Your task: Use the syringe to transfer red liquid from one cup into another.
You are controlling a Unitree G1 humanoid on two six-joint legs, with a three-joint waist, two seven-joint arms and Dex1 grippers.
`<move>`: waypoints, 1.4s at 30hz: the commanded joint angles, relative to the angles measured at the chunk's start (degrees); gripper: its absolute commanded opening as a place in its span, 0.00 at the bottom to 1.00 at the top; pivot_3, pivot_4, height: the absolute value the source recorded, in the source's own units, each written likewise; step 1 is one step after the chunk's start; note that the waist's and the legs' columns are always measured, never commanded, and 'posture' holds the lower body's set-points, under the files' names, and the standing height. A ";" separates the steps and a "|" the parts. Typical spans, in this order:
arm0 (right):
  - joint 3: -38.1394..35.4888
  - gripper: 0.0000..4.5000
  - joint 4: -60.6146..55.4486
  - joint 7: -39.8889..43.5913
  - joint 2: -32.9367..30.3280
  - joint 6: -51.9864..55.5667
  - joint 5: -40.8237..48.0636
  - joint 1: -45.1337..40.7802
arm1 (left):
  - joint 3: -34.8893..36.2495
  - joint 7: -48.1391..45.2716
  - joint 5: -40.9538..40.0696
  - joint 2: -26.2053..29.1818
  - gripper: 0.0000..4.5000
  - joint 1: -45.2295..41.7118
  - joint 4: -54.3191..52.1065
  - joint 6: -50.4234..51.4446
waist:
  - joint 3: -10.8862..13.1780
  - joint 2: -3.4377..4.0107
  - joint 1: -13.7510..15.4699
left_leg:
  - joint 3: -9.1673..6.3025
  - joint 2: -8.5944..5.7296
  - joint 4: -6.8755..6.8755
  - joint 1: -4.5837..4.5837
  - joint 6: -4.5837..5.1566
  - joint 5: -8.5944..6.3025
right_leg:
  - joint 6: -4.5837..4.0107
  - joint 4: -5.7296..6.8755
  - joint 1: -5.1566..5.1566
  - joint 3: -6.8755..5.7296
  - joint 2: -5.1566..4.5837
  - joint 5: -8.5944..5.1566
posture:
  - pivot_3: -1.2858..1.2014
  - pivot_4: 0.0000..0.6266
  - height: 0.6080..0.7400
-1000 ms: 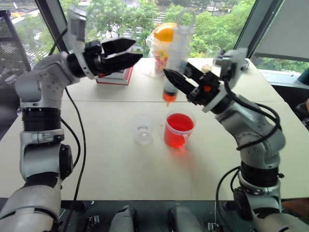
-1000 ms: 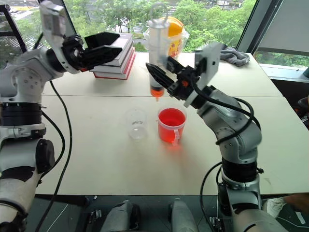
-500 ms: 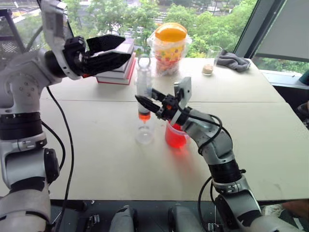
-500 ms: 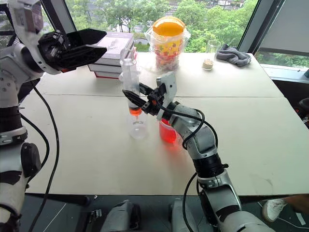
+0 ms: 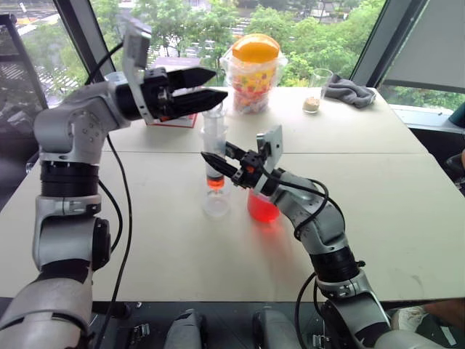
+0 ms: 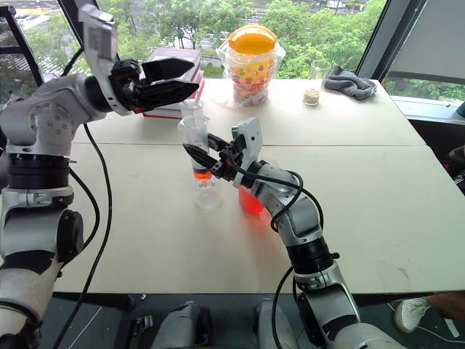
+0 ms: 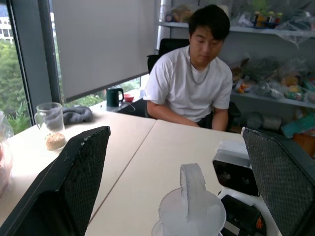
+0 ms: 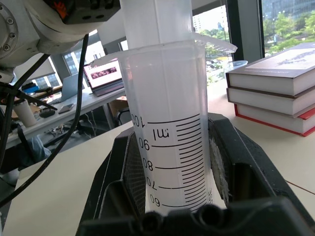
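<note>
Now that the syringe point(image 5: 214, 149) has swung from above the red cup point(image 5: 263, 206) to the small cup point(image 5: 216, 203), discharge looms.
Right gripper point(image 5: 218, 161) clamps the barrel; left gripper point(image 5: 200, 86), fingers spread and empty, has closed in at 12 o'clock above the plunger.

Both arms are showing matte grey-silver segmented housings with black ring joints. Black cables are looping loose outside each arm. Left gripper point(image 5: 207, 85) and right gripper point(image 5: 220, 159) are each carrying two tapered black fingers point(image 7: 74, 187) with knurled inner pads; white camera blocks are sitting on both wrists.
</note>
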 commanded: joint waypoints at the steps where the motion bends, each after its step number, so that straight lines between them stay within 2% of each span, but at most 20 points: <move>1: -0.33 0.32 -3.03 -0.31 0.62 -1.05 -0.05 -0.37 | -0.27 -0.88 0.35 0.22 0.93 -1.20 -1.23 -0.81 | 0.00 0.00 -0.02 | 0.00 0.00 0.00 0.00 0.00 0.00 | 0.00 0.00 0.00 0.00 0.00 0.00 | 0.52 0.24 1.00; 3: -0.34 0.32 -3.08 -0.35 0.67 -1.03 -0.15 -0.36 | -0.85 -1.62 0.58 0.35 0.81 -0.90 -1.50 -0.66 | 0.00 0.00 0.02 | 0.00 0.00 0.00 0.00 0.00 0.00 | 0.00 0.00 0.00 0.00 0.00 0.00 | 0.52 0.24 1.00; 9: -0.36 0.32 -3.63 -0.44 0.54 -0.67 -0.12 -0.28 | -1.30 -2.90 0.75 0.85 0.15 0.08 -2.38 -0.55 | 0.00 0.00 0.02 | 0.00 0.00 0.00 0.00 0.00 0.00 | 0.00 0.00 0.00 0.00 0.00 0.00 | 0.52 0.24 1.00; 10: -0.39 0.32 -3.70 -0.42 0.49 -0.61 -0.07 -0.26 | -1.33 -2.95 0.80 0.84 0.06 0.18 -2.53 -0.55 | 0.00 0.00 0.01 | -0.01 0.00 0.00 0.00 0.00 0.00 | 0.00 0.00 0.00 0.00 0.00 0.00 | 0.52 0.24 1.00; 11: -0.39 0.32 -3.94 -0.42 0.42 -0.41 0.02 -0.24 | -1.38 -3.16 0.65 0.90 0.02 0.49 -2.94 -0.28 | 0.00 0.00 0.01 | -0.01 0.00 0.00 0.00 0.00 0.00 | 0.00 0.00 0.00 0.00 0.00 0.00 | 0.52 0.24 1.00; 20: -2.24 0.32 -7.50 -0.98 -0.28 3.02 2.14 -0.98 | -2.56 -5.30 1.25 1.60 0.02 5.23 -6.02 -1.72 | 0.00 0.00 0.04 | -0.01 0.00 0.00 0.00 0.00 0.00 | 0.00 0.00 0.00 0.00 -0.01 0.00 | 0.52 0.24 1.00; 36: -7.54 0.32 -8.24 -3.15 -1.58 5.14 4.14 -6.24 | -4.10 -1.82 1.01 -1.58 0.02 14.69 -12.64 -3.84 | 0.00 0.00 0.07 | -0.01 0.00 0.00 0.01 0.00 0.00 | -0.01 0.00 0.01 0.00 -0.01 0.00 | 0.52 0.24 1.00; 42: -8.49 0.32 -7.83 -3.38 -2.56 5.67 5.00 -7.83 | -4.20 -0.10 1.16 -2.01 0.02 15.38 -13.05 -4.80 | 0.00 0.00 0.08 | -0.01 0.00 0.00 0.01 0.00 0.00 | -0.01 -0.01 0.02 0.00 -0.01 0.00 | 0.52 0.24 1.00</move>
